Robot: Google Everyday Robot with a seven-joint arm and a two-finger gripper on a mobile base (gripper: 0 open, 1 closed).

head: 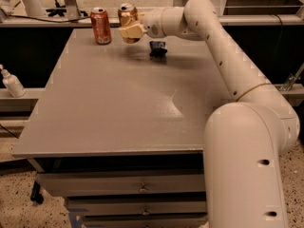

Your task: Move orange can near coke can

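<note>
My pincer is at the far end of the table, just to the right of the coke can. Its pale fingers are closed around the lower part of the orange can, so I hold this can upright, and its silver top shows above my fingers. The orange can is just beside the coke can, on the right of it, with a narrow gap between the two; they do not touch. The bottom of the orange can shows just below my fingers, and the can hangs a little over the table. The coke can stands upright on the table near the far edge. A small dark object lies on the table further to the right of the coke can, under my wrist. My arm reaches to the coke can's side from the right. Well to the left of the coke can and nearer to the camera, off the table, stands a white bottle. Under the table top, far below the coke can, there are drawers.
</note>
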